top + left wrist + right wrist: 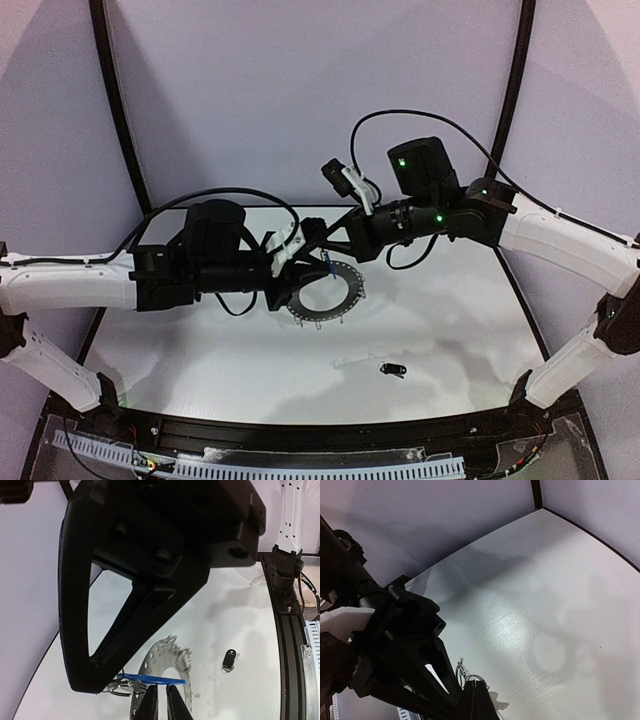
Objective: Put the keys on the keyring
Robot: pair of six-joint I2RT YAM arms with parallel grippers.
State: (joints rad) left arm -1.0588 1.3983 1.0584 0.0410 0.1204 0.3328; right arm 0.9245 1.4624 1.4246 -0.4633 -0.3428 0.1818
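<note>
Keyring (159,654) loops are tiny, so the blue key (152,679), seemingly pinched by the clenched left fingers, may slip free against the equally clenched right fingers.

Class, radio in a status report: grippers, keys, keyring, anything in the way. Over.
Right gripper shut on keyring. Left gripper shut on blue key, at ring's edge. Black key loose on table. No obstruction seen.

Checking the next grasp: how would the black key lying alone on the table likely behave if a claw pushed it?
The black key looks tiny and flat on the smooth table, so it would probably slide, not roll. Its thin wire loop seems loose and may flop when lifted.
</note>
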